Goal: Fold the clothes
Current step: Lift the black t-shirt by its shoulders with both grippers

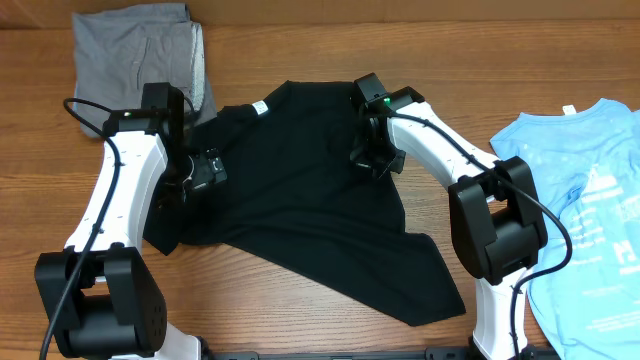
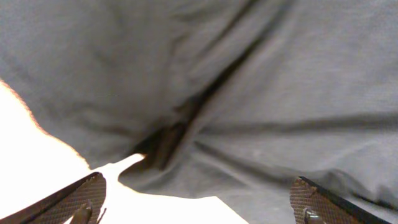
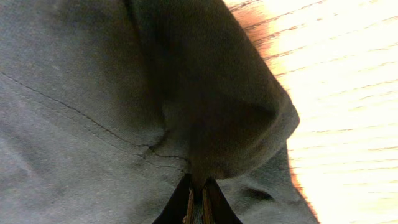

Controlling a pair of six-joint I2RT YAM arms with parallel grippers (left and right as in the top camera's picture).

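A black T-shirt (image 1: 290, 190) lies crumpled and spread across the middle of the wooden table. My left gripper (image 1: 205, 170) is over its left edge, open, with both fingers wide apart above the cloth (image 2: 249, 93) and nothing between them (image 2: 198, 202). My right gripper (image 1: 375, 160) is over the shirt's right side and shut on a pinched fold of the black cloth (image 3: 211, 124); the fingertips (image 3: 198, 202) close together on it.
A folded grey garment (image 1: 135, 55) lies at the back left. A light blue T-shirt (image 1: 590, 200) lies at the right edge. Bare wood table (image 1: 300, 300) shows in front of the black shirt.
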